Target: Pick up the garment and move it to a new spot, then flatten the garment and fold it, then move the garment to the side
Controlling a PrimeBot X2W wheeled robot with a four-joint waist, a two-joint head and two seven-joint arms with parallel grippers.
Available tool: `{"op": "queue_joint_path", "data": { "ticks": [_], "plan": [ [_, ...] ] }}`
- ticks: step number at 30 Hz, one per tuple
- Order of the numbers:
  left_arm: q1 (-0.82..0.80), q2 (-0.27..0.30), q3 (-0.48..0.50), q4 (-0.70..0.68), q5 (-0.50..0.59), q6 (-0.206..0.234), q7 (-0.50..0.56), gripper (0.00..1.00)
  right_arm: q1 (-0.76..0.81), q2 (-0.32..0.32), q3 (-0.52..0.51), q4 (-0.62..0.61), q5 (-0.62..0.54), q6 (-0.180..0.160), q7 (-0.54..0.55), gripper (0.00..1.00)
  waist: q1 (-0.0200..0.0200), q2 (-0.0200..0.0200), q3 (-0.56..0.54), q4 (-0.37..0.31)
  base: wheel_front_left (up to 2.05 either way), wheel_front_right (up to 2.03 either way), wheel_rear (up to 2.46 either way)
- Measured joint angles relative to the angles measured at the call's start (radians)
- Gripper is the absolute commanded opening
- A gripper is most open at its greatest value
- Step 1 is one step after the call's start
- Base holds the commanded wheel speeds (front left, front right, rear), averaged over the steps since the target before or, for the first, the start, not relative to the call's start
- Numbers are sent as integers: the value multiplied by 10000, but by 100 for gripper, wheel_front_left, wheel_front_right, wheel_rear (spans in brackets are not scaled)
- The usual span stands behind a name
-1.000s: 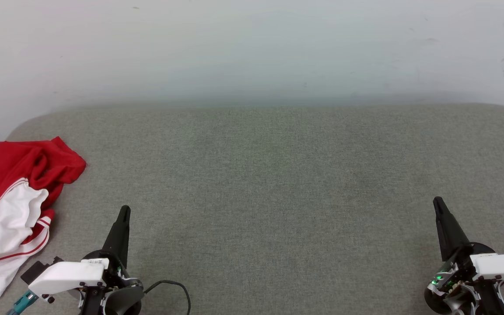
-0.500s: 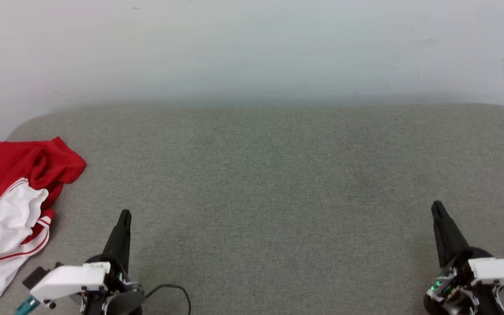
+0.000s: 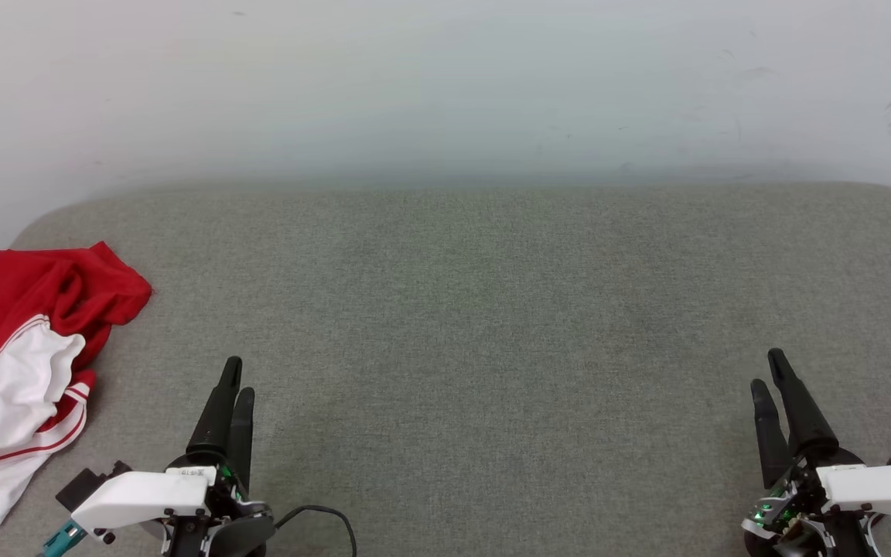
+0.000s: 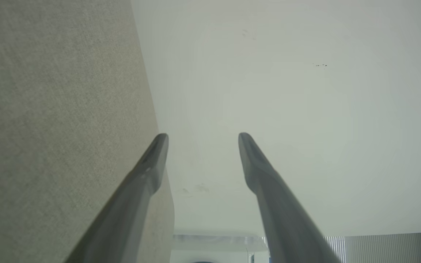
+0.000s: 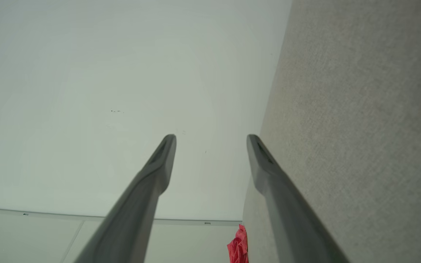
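We count one garment (image 3: 20,363), two hands with two dark fingers each, one grey table (image 3: 492,309), one pale wall (image 3: 445,85) behind it, and one black cable (image 3: 327,514) looping by the left wrist. The garment lies crumpled at about 9 o'clock on the table, right at its left edge, red folds on top and white panels below, and part of it runs out of the head view. Our left hand (image 3: 240,377) hovers at about 7 o'clock, near the garment but apart from it, which lies at its 9 o'clock. Its fingers are parted with a clear gap and hold nothing. Our right hand (image 3: 766,370) sits at about 5 o'clock, well apart from the garment, likewise parted and empty. We judge that the pick-up is not yet begun. The heap is bunched, so a pinch could take several layers at once or only one thin fold that slips free. A sideways reach could nudge the cloth over the table's edge, since it lies so close to it. The right hand is too far away to steady anything. The cable could snag as the left arm swings toward 9 o'clock.
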Motion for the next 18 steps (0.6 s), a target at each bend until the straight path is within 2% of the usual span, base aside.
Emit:
{"op": "queue_joint_path", "data": {
  "ticks": [7, 18],
  "plan": [
    [0, 29, -240, -464, 408, 0, -341, 100, 119, 0, 56, -278, -823, 0, -307, 100, 0, 0, 3, 16, 0, 0, 0],
    [12, 15, -245, -915, 2801, 0, -796, 100, 198, 0, 15, -715, -3499, 0, -746, 100, 0, 0, 15, 63, 0, 0, 0]
  ]
}}
